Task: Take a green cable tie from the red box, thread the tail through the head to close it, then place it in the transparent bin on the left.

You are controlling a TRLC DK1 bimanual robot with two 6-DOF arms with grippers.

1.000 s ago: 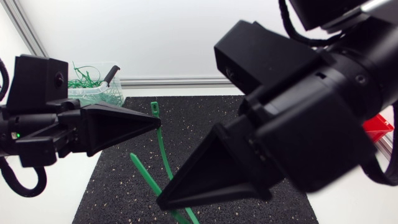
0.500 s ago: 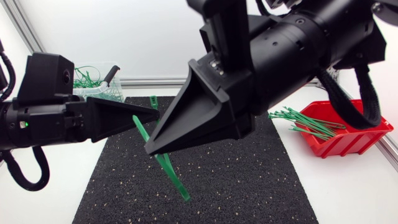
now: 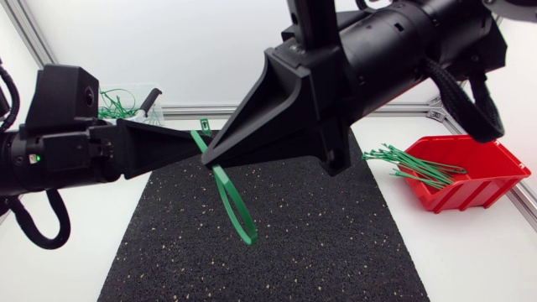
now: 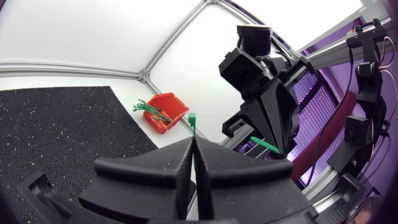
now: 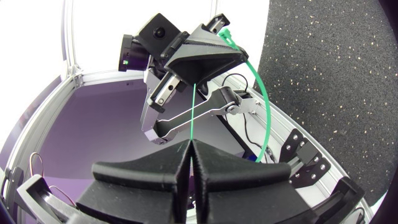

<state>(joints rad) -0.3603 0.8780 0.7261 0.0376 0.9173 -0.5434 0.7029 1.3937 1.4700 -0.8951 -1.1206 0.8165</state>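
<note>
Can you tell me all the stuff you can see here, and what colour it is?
held cable tie: one, green, bent into a loop above the mat, pinched by both tools
spare cable ties: a bunch, green, sticking out of the red box
red box: one, red, on the table's right side
clear bin: one, see-through, at the back left
ties in the bin: several, green, inside the clear bin
mat: one, black with pale specks, middle of the table
table: one, white, under everything
left tool: one, black, shut on the held cable tie
right tool: one, black, shut on the held cable tie
</note>
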